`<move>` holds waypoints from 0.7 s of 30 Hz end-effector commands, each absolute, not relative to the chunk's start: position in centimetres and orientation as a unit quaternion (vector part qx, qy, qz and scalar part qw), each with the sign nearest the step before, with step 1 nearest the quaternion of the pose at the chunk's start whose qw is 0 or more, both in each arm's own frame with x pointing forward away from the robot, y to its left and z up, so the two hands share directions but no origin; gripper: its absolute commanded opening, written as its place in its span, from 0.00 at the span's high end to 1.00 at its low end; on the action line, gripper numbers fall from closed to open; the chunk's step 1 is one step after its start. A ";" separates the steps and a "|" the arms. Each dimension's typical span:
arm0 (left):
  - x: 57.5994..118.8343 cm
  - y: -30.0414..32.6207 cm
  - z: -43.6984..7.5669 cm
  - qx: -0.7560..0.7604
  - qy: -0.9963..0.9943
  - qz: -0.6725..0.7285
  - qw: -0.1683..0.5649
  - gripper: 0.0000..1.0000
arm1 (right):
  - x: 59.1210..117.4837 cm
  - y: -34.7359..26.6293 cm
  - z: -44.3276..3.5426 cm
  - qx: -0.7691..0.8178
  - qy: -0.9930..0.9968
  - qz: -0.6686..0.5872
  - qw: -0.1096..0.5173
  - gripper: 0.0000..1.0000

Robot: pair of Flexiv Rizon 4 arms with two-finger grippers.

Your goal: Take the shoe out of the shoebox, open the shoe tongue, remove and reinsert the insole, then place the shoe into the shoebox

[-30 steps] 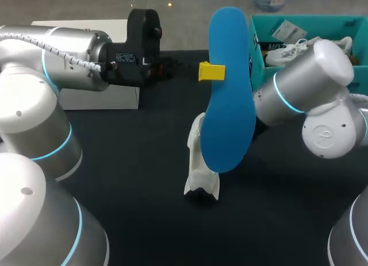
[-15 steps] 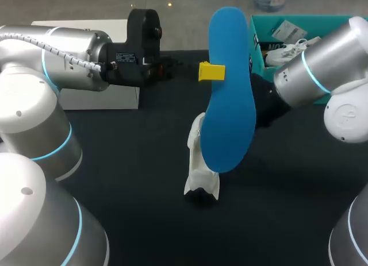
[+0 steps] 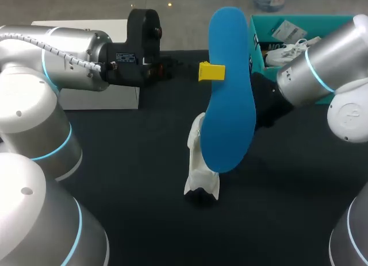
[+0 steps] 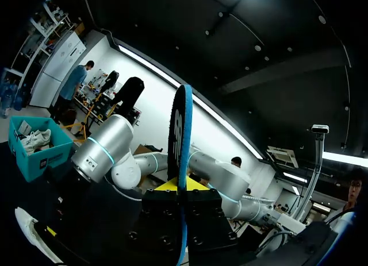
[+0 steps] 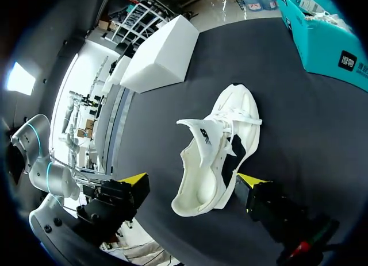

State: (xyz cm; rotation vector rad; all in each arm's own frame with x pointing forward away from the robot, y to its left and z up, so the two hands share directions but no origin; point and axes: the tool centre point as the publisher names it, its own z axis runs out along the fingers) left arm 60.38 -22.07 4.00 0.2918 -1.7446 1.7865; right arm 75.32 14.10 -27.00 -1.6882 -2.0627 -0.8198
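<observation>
Left gripper (image 4: 183, 184) is clamped on the blue insole (image 3: 230, 105), held upright above the mid-worktop (image 3: 132, 180). The white shoe (image 3: 201, 168) lies on the worktop beneath. Right gripper (image 5: 192, 178) is raised above the shoe, fingers spread, gripping nothing. The teal shoebox (image 3: 257, 50) sits far right.

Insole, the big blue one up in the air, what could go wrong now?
The left gripper pinches the blue insole only at one edge, so it might slip or twist. The white shoe sits loose below the open fingers of the right gripper, so a nudge might tip it.
</observation>
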 end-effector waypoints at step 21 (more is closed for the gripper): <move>60.3 -22.2 3.9 0.111 -0.659 0.677 0.308 1.00 | 73.9 11.7 -19.8 -0.544 -0.603 -0.444 0.379 0.00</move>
